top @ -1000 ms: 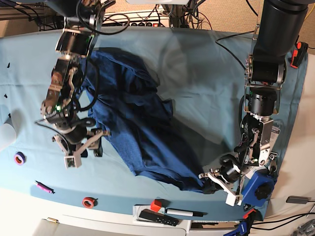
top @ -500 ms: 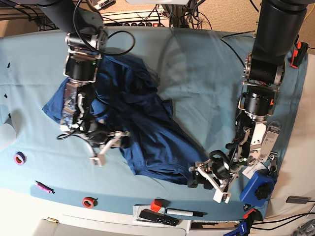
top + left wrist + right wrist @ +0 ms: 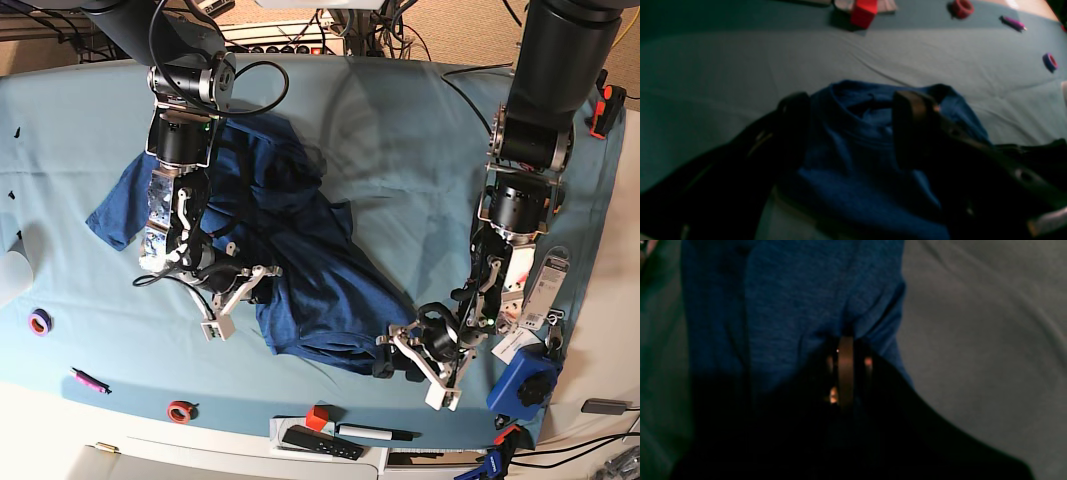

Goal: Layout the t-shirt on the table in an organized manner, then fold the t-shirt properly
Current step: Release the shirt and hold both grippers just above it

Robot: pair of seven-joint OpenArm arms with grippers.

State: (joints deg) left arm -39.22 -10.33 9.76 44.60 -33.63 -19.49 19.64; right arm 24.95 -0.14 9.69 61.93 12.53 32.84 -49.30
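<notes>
The rumpled dark navy knit t-shirt (image 3: 290,270) is lying diagonally across the teal-clothed table (image 3: 420,170), its long axis running between both arms. The right gripper (image 3: 846,340) is pinching a fold near the middle. The left gripper (image 3: 853,110) is standing wide open, straddling the near corner without holding it.

Overhead base view; two close wrist views

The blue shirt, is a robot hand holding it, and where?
Yes. The right gripper has its jaws shut on a bunched fold of the t-shirt near its edge. The left gripper is open around another shirt corner, not gripping it.
</notes>
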